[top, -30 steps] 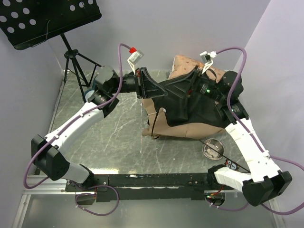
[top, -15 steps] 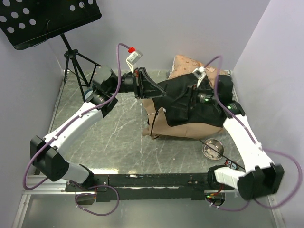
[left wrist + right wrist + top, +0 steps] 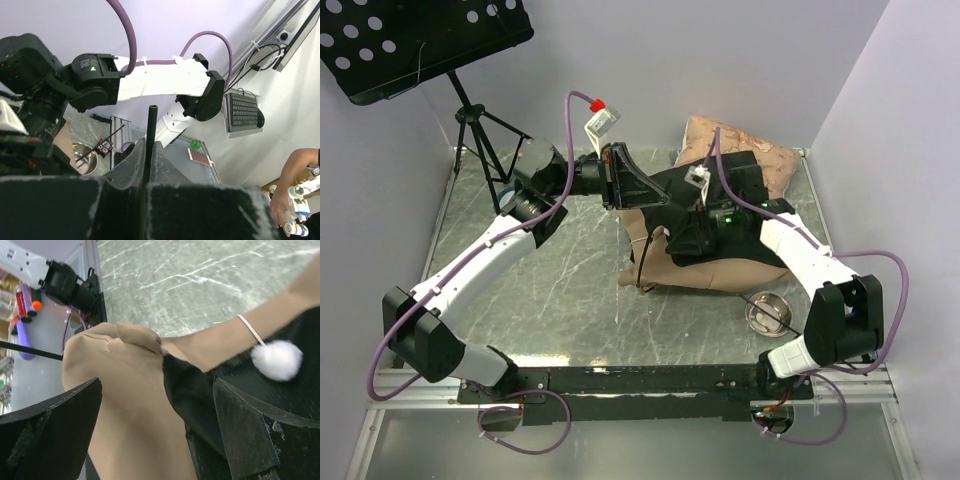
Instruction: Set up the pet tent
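**A:** Setting?

**B:** Grey marbled worktop [image 3: 550, 290], pale walls on the left, far and right sides. One music stand [image 3: 420, 40], far left.

**A:** Left tool [image 3: 610, 175]?

**B:** One. Closed on a thin black pole [image 3: 151, 125] at the tent's far left corner. The pole's long axis runs crosswise to the fingers.

**A:** Pet tent [image 3: 720, 268]?

**B:** One, collapsed right of centre: tan fabric heaped, with the black panel on top. It lies right of the left tool and directly before the right one. One white pom-pom [image 3: 276, 360] is clearly seen.

**A:** Right tool [image 3: 157, 390]?

**B:** One. Jaws spread wide, with a fold of tan and black fabric between them, unclamped. The right arm is the nearer to the heap, so any grasp of the fabric likely falls to it.

**A:** Remainder?

**B:** One pinkish cushion [image 3: 775, 160], far right. One metal bowl [image 3: 767, 313], near right, with a second thin rod [image 3: 800, 330] across it.
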Motion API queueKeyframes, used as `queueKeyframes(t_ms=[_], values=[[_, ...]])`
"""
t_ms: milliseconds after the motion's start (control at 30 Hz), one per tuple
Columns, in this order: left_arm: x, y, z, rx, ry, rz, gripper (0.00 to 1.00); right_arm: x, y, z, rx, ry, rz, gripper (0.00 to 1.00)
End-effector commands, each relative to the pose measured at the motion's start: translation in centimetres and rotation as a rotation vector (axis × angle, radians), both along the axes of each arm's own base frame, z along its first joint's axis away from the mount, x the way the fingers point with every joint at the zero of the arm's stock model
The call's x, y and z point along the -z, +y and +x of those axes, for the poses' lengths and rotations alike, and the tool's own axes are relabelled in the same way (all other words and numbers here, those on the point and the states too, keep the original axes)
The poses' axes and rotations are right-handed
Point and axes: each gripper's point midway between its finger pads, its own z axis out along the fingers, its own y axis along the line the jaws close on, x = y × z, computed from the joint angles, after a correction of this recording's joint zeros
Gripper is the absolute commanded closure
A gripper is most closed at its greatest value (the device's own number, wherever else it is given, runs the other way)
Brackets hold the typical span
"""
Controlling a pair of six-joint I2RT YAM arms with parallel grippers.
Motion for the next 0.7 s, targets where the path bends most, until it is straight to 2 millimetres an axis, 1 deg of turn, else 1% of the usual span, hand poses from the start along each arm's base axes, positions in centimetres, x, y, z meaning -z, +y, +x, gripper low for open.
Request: queueKeyframes(t_ms=[0, 133, 233, 300, 400, 467, 533, 567, 600, 667], values=[[0.0, 0.0, 0.4, -0.007, 0.017, 0.010, 0.99, -0.4, 1.5, 0.2, -0.082, -0.120, 0.041, 0.04], [0.2, 0.0, 0.4, -0.006, 0.016, 0.017, 0.99, 0.4, 2.0, 0.8, -0.087, -0.113, 0.050, 0.09], [0.4, 0.1, 0.2, -0.003, 0.017, 0.017, 0.99, 0.1, 2.2, 1.2, -0.080, -0.121, 0.059, 0.12], [0.4, 0.1, 0.1, 0.007, 0.020, 0.011, 0.99, 0.2, 2.3, 1.7, -0.067, -0.123, 0.059, 0.12], [0.2, 0.1, 0.1, 0.007, 0.017, 0.008, 0.99, 0.7, 2.4, 1.5, -0.083, -0.118, 0.070, 0.15], [0.3, 0.2, 0.1, 0.008, 0.020, 0.009, 0.99, 0.8, 2.8, 1.1, -0.104, -0.100, 0.081, 0.23], [0.3, 0.2, 0.3, 0.002, 0.026, 0.010, 0.99, 0.8, 3.1, 0.6, -0.127, -0.082, 0.096, 0.33], [0.4, 0.2, 0.3, 0.002, 0.033, 0.014, 0.99, 0.6, 3.3, 0.2, -0.144, -0.078, 0.105, 0.40], [0.6, 0.2, 0.4, 0.000, 0.040, 0.021, 0.99, 0.4, 3.4, -0.2, -0.157, -0.073, 0.118, 0.51], [1.2, 0.2, 0.8, -0.016, 0.062, 0.046, 0.99, -0.5, 3.4, -0.8, -0.173, -0.060, 0.144, 0.68]])
